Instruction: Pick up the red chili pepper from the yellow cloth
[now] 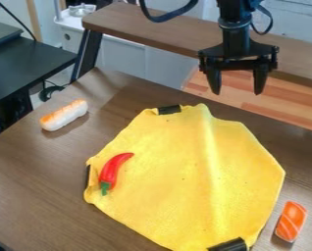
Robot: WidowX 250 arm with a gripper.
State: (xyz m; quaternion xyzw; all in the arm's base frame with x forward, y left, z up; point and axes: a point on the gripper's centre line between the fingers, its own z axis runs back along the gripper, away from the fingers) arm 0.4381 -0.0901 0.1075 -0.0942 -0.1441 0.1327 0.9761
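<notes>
Gripper [237, 92] spread, nothing held. Cloth [175, 174] creased: low pass could snag fold, dragging chili [111, 169] along with it.

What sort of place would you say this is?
Probably a robotics lab or workshop: a black robot gripper hangs near a wooden table, where toy-like food, such as a red chili pepper and a piece of sushi, lies on and beside a yellow cloth.
</notes>
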